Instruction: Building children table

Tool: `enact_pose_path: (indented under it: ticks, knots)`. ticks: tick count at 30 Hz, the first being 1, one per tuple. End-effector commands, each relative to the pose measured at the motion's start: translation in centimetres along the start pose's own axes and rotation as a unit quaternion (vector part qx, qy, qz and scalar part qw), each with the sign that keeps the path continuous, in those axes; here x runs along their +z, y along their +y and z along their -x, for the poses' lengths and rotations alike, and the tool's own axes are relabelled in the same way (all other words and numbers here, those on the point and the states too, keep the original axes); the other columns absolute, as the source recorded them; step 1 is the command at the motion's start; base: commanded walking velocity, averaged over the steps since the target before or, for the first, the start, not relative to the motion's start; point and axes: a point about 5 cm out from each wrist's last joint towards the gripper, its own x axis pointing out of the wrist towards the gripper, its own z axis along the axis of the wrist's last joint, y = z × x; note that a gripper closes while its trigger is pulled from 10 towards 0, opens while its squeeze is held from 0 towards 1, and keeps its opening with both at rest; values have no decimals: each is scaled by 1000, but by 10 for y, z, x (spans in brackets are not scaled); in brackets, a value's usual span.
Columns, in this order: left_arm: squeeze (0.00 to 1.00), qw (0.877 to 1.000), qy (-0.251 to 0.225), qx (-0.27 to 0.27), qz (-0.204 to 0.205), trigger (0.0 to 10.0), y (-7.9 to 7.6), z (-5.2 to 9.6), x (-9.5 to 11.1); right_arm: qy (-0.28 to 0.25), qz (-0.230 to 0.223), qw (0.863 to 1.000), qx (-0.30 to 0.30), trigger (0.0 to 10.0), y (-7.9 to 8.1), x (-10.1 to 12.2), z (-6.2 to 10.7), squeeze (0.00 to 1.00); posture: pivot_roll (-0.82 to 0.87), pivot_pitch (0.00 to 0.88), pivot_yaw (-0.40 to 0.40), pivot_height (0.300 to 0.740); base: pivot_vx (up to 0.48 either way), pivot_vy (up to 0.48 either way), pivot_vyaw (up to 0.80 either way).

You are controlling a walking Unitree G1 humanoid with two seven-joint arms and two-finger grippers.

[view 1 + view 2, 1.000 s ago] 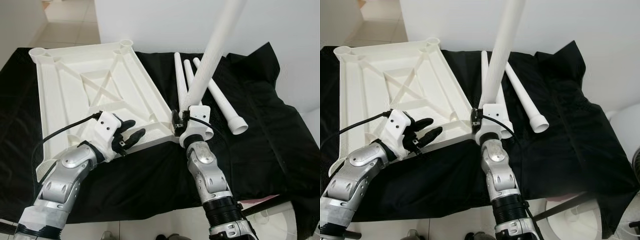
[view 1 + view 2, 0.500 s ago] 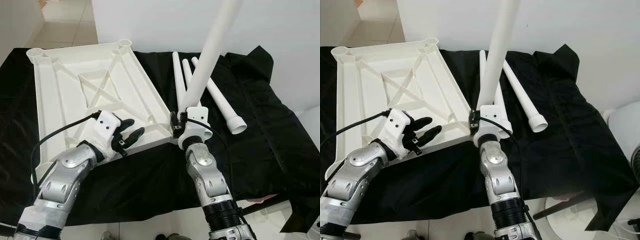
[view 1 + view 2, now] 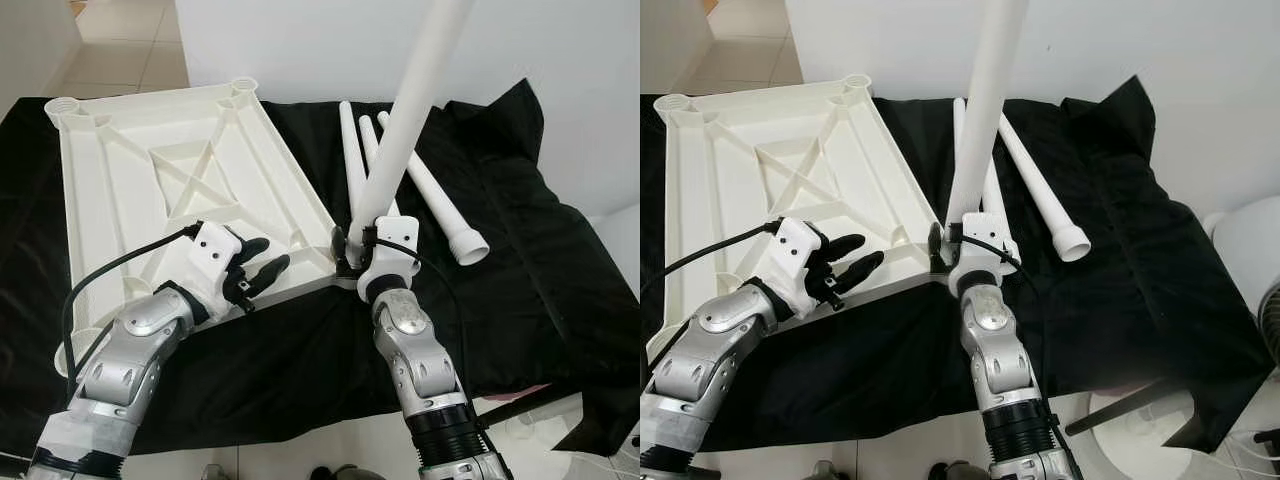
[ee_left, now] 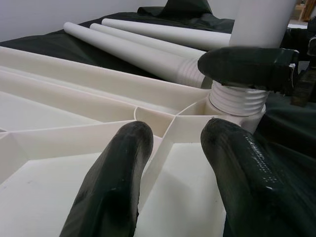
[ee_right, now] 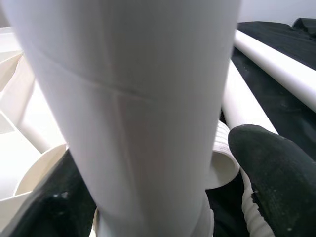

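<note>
At the near right corner of the upturned white tabletop [image 3: 170, 190], an upright white leg [image 3: 405, 120] stands with its threaded end at the corner socket, my right gripper [image 3: 352, 250] open around it just above the threads. My left gripper [image 3: 262, 272] hovers over the tabletop's near edge, fingers [image 4: 113, 182] apart, just beside that socket. Three more legs [image 3: 430, 190] lie on the black cloth [image 3: 520, 250] behind.

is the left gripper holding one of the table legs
No, the left gripper is open over the upturned tabletop, its fingers closed on nothing.
</note>
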Motion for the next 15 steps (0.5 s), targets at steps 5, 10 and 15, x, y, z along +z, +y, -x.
enact_pose_path:
  ticks: [5,10,15]
  knots:
    - [0,1000,4,-24,-6,10000,-4,-2,1,-1,-10,999,40,10000,-3,-4,6,0,-21,121,-77,740,0,0,0]
    - [0,1000,3,-25,-7,10000,-3,-3,1,-20,4,996,87,10000,-11,0,3,0,-22,118,-74,740,0,0,0]
    - [0,1000,3,-25,-6,10000,-3,-3,1,-26,14,993,116,10000,-16,2,0,0,-14,117,-68,740,0,0,0]
